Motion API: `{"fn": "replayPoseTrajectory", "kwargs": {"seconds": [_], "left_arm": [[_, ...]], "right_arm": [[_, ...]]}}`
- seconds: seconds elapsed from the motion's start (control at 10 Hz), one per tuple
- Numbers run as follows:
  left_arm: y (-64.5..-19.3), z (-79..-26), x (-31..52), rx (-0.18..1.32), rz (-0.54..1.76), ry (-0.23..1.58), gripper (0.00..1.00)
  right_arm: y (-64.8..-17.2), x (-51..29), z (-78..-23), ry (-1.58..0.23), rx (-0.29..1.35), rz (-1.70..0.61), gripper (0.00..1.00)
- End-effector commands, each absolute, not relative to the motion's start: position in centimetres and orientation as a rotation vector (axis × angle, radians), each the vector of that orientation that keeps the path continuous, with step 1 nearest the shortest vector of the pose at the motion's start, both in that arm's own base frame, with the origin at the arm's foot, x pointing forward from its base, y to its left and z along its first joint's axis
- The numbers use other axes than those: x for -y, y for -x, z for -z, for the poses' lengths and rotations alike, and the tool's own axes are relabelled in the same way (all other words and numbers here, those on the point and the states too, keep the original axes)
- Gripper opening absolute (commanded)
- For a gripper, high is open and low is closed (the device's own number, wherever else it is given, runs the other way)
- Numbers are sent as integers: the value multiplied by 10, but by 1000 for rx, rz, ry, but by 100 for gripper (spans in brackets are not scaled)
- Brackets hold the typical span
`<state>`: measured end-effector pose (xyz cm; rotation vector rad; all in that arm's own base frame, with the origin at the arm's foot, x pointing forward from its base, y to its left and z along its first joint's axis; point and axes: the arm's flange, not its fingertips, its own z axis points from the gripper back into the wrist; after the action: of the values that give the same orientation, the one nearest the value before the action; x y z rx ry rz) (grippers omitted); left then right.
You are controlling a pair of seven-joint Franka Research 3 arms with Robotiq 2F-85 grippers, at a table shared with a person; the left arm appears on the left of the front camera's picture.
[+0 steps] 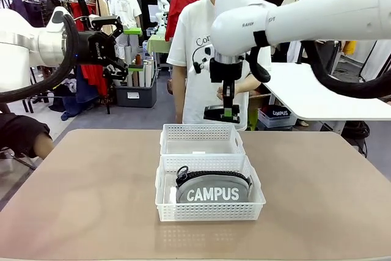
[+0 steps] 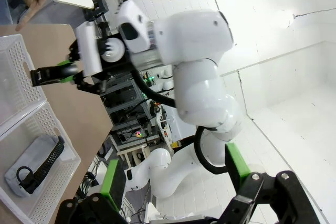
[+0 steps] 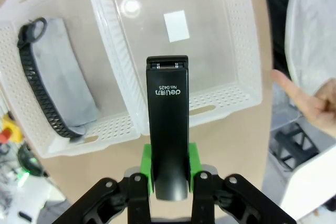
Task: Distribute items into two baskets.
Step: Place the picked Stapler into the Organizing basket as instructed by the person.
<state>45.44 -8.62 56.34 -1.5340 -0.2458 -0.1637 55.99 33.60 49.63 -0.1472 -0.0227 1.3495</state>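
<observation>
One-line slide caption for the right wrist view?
Right gripper holds black stapler above the far basket; pouch lies in the other.

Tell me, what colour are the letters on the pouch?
White, on the grey pouch. The front view shows them best.

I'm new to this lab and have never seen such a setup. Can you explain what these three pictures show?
Two white robot arms work at a table. One picture looks across it from between the arms; the others come from cameras on each wrist. Two white baskets stand one behind the other: the near basket holds a grey CAMPUS pouch, the far basket is empty. The right gripper holds a black stapler between its fingers, above the far basket. The left gripper hangs open, off to the side. A person stands opposite.
</observation>
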Motion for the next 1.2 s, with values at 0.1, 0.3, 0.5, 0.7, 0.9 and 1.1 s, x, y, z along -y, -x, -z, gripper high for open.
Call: {"fn": "replayPoseTrajectory", "kwargs": {"seconds": [0.1, 0.3, 0.5, 0.7, 0.9, 1.1], "left_arm": [[-453, -566, 86, 244, 158, 1548, 100], [-453, -566, 86, 244, 158, 1548, 100], [-453, -566, 86, 244, 158, 1548, 100], [-453, -566, 86, 244, 158, 1548, 100], [-453, -566, 86, 244, 158, 1548, 100], [-453, -566, 86, 244, 158, 1548, 100]], "right_arm": [[-590, -356, -473, 224, -62, -1438, 0], [-598, -362, -455, 229, -104, -1474, 0], [-606, -369, -435, 229, -90, -1506, 0], [-611, -376, -415, 193, -68, -1539, 0], [-619, -381, -391, 199, -48, -1563, 0], [-629, -377, -369, 176, -57, -1574, 0]]}}
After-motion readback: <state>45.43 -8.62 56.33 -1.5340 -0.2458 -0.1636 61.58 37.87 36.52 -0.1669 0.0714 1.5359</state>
